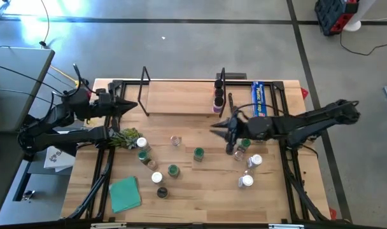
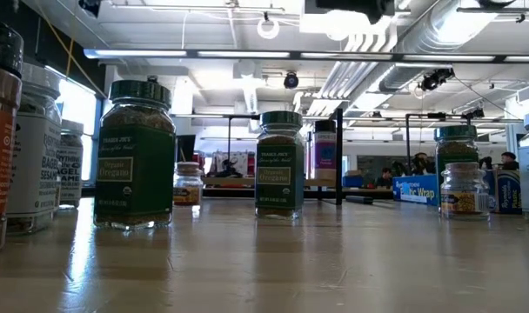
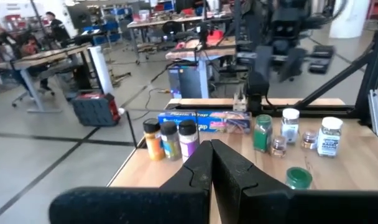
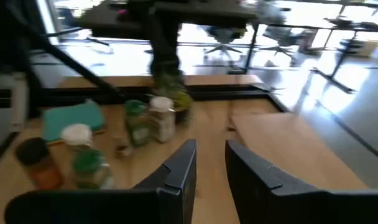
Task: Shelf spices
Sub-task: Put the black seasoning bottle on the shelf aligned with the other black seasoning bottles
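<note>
While the high view lays out the whole table point(image 1: 200, 191), we see from it alone that the shelf point(image 1: 181, 98) sits at the far edge, with three spices point(image 1: 218, 95) lined up at its right end and the rest scattered on the tabletop in front. The low view gives what the overhead cannot: labels, with a green-lidded oregano jar point(image 2: 135, 156) close by and a second one point(image 2: 279, 165) farther back, though only part of the right arm appears there. In the left wrist view the three shelved jars point(image 3: 171, 139) stand before the blue wrap box point(image 3: 204, 119). The jars in the right wrist view point(image 4: 145, 121) are too blurred for us to read. The left gripper point(image 1: 131, 105) hovers at the shelf's left end, fingers pressed together and holding nothing. The right gripper point(image 1: 217, 127) hangs just in front of the shelf's right end, its fingers point(image 4: 179, 168) slightly parted with only bare table between them.
</note>
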### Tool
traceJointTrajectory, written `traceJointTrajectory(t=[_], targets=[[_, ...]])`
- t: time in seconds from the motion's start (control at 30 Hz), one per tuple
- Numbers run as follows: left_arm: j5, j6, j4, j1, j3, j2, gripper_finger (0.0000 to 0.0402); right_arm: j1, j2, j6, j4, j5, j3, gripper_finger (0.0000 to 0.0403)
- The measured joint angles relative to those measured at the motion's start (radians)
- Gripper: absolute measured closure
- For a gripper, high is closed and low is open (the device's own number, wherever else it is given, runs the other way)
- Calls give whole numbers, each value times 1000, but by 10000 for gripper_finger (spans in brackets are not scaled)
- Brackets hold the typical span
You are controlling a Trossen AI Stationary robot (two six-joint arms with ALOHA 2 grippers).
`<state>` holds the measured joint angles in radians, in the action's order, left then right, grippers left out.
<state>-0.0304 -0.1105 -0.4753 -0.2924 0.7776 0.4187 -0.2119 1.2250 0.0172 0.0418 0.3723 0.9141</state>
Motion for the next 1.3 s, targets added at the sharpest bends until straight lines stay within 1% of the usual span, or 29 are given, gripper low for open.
traceJointTrajectory(t=[0.07,0.2,0.27,0.4,0.5,0.6,0.73,0.8,0.93,1.03,1.13,1.3], targets=[[2,20,-29,0,0,-7,401,0,68,-28,-12,-70,72,323],[2,29,-89,0,0,-7,402,-2,205,-130,-91,-211,225,323],[2,29,-114,0,0,-1,402,-9,274,-181,-122,-254,297,323],[2,29,-140,0,0,10,402,-17,406,-243,-150,-294,440,321],[2,29,-141,0,0,18,402,-22,507,-246,-216,-390,567,315],[14,32,-134,0,0,30,402,-22,611,-244,-291,-513,703,296],[66,73,-126,-1,0,55,402,-27,748,-244,-349,-697,874,255],[88,84,-126,-1,0,70,402,-34,817,-244,-368,-745,952,230],[94,92,-126,-1,0,96,402,-51,947,-242,-394,-738,1077,176],[94,116,-130,-1,0,111,402,-64,1031,-225,-429,-693,1158,147],[94,162,-134,0,0,118,402,-77,1104,-220,-490,-623,1237,136],[93,253,-166,0,0,115,402,-110,1194,-189,-594,-522,1340,135]])
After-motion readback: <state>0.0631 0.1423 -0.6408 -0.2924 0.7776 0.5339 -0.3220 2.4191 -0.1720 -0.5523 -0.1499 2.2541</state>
